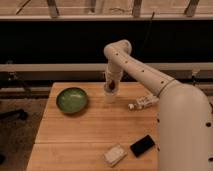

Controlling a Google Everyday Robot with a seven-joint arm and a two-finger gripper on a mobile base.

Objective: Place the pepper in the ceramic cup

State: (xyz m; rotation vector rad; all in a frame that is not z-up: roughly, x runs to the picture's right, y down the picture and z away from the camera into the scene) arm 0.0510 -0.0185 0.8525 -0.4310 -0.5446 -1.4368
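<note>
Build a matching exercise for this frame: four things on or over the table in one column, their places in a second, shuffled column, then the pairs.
Things:
1. green bowl
2. gripper
3. black flat object
4. ceramic cup

Places:
A. near edge of the table, right
B. directly under the gripper, centre-back
C. left side of the table
D. above the cup

Pairs: 1-C, 2-D, 3-A, 4-B
</note>
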